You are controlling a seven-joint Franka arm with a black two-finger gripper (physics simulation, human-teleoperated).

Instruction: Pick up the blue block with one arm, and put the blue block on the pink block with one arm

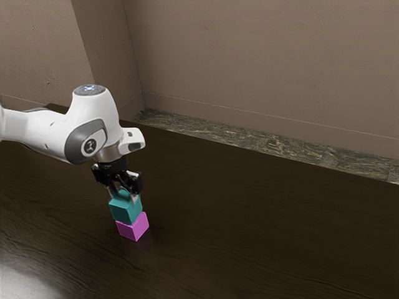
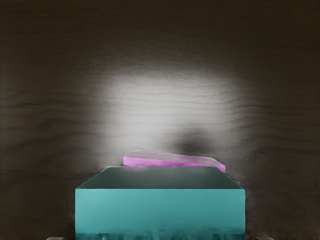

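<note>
The blue block [image 1: 126, 210] is seen in the lower left of the exterior view, resting on the pink block [image 1: 134, 228], which stands on the dark table [image 1: 262, 237]. The gripper [image 1: 124, 192] is set down over the blue block from above. Its fingers are narrowed against the upper part of two opposite sides, so the block is judged to be clamped between them.

In the wrist view the blue block [image 2: 160, 210] lies just under the hand. A strip of the pink block [image 2: 170, 160] can be seen beyond its far edge.

The blue block is judged to be rigid and light, as a small solid cube would be. Its faces look smooth and could slide in a loose grip. It is not thought fragile. A hold is best taken on two parallel side faces, centred, as appears to be done here, so that no turning is set up.

No long axis can be made out, since the sides look about equal. The block stands upright with its top face level, and one vertical edge is turned toward the exterior camera. The pink block seems slightly skewed to it and shifted toward the exterior view's right.
</note>
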